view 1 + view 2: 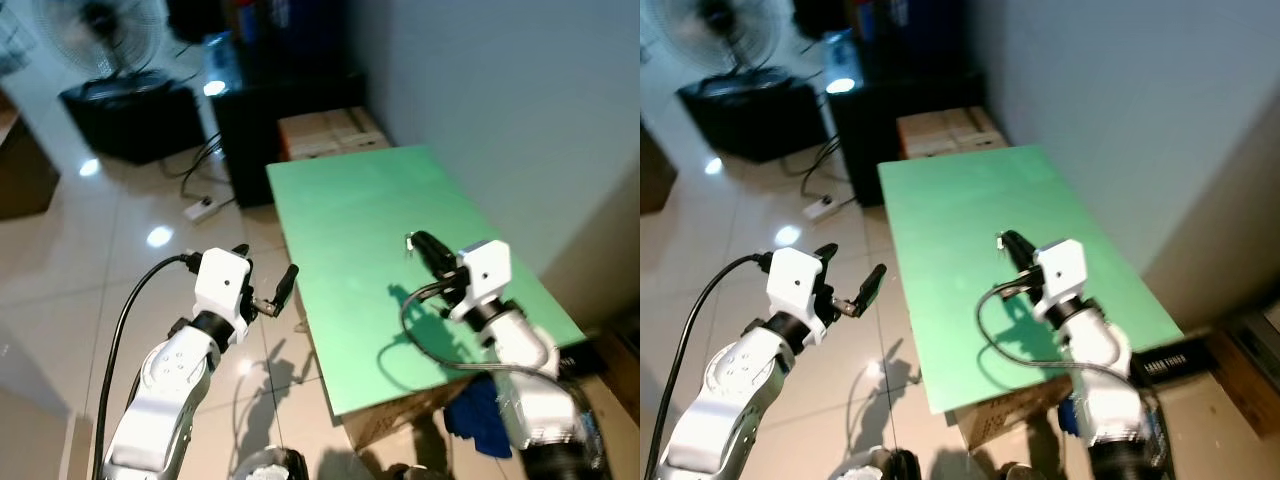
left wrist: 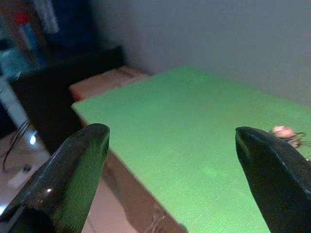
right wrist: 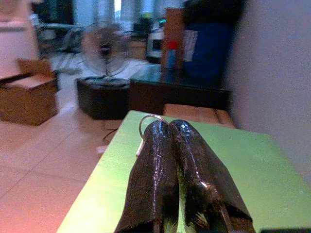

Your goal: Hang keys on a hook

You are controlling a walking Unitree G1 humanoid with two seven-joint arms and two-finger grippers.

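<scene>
Pale floor tiles spread around a green table (image 1: 350,200) set against a grey wall, with a fan (image 1: 105,30), a dark cabinet (image 1: 290,120) and a cardboard box (image 1: 330,130) beyond its far edge. From the left eye, the right gripper (image 1: 420,243) hangs over the middle of the table near the wall-side edge, fingers pressed together with a glint of metal at the tips; the left gripper (image 1: 268,290) is held off the table's room-side edge above the floor, fingers spread and empty. The right eye gives the same layout, the keys (image 1: 998,243) a small bright speck at the right fingertips. From the left wrist, the two wide-apart fingers (image 2: 73,174) frame the tabletop, and a small pinkish tag with wire loops lies beside the far finger, most likely the held keys. From the right wrist, the closed fingers (image 3: 155,160) pinch a key ring (image 3: 148,121) that stands up past their tips. No hook can be made out, so the carry should probably keep the pinch firm and the ring's open loop facing forward, ready to slip over a peg once one is found.
</scene>
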